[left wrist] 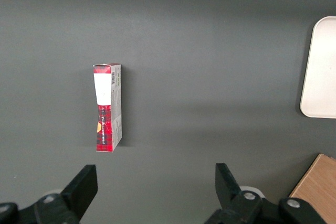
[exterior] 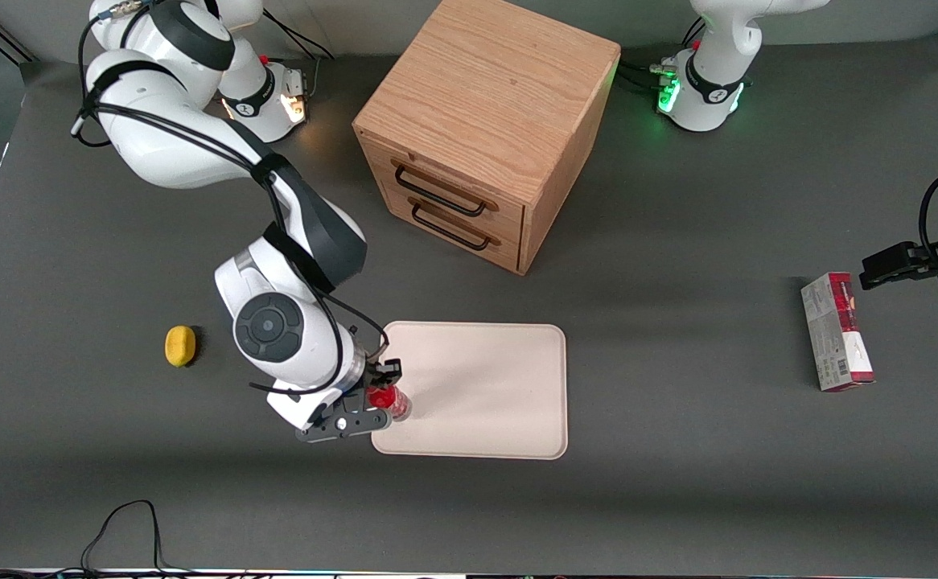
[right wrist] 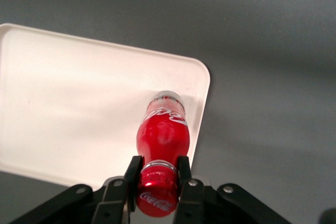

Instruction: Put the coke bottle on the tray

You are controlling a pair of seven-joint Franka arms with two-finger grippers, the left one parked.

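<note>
The gripper (right wrist: 158, 174) pinches the coke bottle (right wrist: 163, 135) by the neck over the tray (right wrist: 68, 114) corner; releasing so near the rim could tip it off.

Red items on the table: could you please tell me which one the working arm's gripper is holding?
The gripper, at the cream-white tray's edge, grips the slim red coke bottle at its neck. The red-and-grey rectangular carton lies untouched toward the parked arm's end.

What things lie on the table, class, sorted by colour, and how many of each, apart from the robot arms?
Red: 2, the coke bottle clamped at its neck by the gripper, and the red-and-grey carton.
Cream-white: 1, the tray.
Yellow: 1, a small rounded object.
Wood-brown: 1, a two-drawer cabinet.
Total: 5.
</note>
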